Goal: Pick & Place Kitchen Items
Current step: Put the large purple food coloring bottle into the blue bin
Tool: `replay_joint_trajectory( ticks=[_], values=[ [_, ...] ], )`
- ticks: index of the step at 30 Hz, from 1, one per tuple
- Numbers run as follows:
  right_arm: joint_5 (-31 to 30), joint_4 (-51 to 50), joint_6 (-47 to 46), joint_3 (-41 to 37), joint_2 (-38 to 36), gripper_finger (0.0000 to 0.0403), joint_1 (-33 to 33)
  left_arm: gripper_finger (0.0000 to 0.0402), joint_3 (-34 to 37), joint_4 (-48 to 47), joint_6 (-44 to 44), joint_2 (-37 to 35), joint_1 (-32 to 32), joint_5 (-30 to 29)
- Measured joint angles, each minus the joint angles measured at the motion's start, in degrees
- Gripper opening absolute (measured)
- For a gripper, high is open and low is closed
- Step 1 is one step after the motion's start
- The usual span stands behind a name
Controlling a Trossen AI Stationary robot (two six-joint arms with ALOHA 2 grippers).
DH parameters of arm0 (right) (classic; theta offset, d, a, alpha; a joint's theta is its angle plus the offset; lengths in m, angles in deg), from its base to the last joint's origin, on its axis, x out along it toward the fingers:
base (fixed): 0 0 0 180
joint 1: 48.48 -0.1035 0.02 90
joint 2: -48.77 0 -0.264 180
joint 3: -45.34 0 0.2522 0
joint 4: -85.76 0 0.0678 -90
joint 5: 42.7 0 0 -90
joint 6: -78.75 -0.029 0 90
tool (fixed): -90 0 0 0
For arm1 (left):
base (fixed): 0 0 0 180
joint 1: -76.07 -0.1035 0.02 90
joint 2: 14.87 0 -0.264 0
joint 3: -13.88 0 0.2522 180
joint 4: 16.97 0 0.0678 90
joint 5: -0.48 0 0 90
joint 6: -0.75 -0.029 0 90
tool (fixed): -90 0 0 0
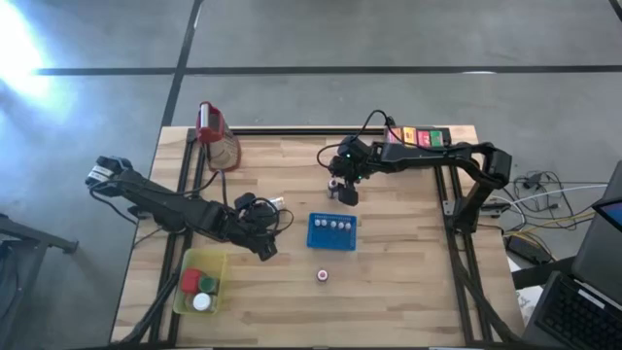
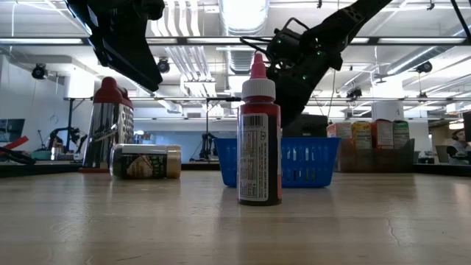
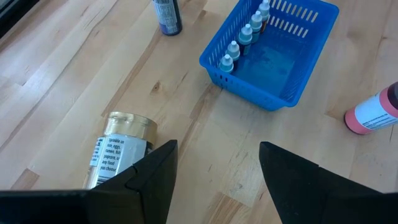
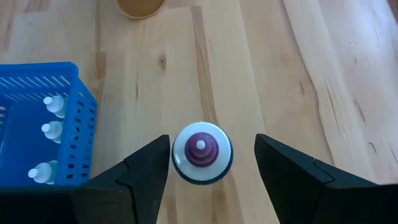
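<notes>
**Right wrist view: little bottle waits between open fingers**

Right wrist view looks straight down on a small bottle. It stands upright on the wooden surface, near the blue tray but not touching it.

The bottle has a round white cap with a purple tip. It looks like light, hard plastic, so it should lift easily. It is smooth, round and thin – it may slip, or tip over if bumped on one side. The best place to hold looks like the two sides of the cap or just under it, squeezing evenly and not too hard.

The right gripper is open, with one finger on each side of the bottle. Neither finger seems to press on it yet.

More small bottles stand in a row inside the tray. The left gripper is open too and holds nothing – it hangs above a jar with a gold lid, lying on its side.
</notes>
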Motion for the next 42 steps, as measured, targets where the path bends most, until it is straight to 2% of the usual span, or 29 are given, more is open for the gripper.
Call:
replay_joint_trajectory(
  ticks=[9,18,24,29,35,42],
  values=[
    [0.01,0.11,-0.20,-0.02,-0.02,0.0187,0.00,0.0232,0.00,0.00,0.00,0.00,-0.02,0.00],
    [0.01,0.24,-0.22,-0.07,-0.04,0.0113,-0.02,0.0232,0.00,-0.01,0.00,0.02,-0.02,-0.02],
    [-0.02,0.33,-1.22,-0.09,-0.07,0.0112,-0.04,0.0232,0.00,-0.01,0.00,0.01,-0.01,0.00],
    [-0.03,0.36,-1.92,-0.09,-0.07,0.0130,-0.29,0.0232,-0.01,-0.01,0.00,0.00,0.00,-0.01],
    [0.16,0.36,-2.14,0.08,-0.07,0.0111,-0.50,0.0232,-0.01,-0.01,0.00,0.00,-0.01,-0.01],
    [0.70,-0.28,-0.75,2.59,-2.39,0.0120,-1.45,0.0232,0.00,-0.01,0.00,0.02,0.00,-0.01]
  ],
)
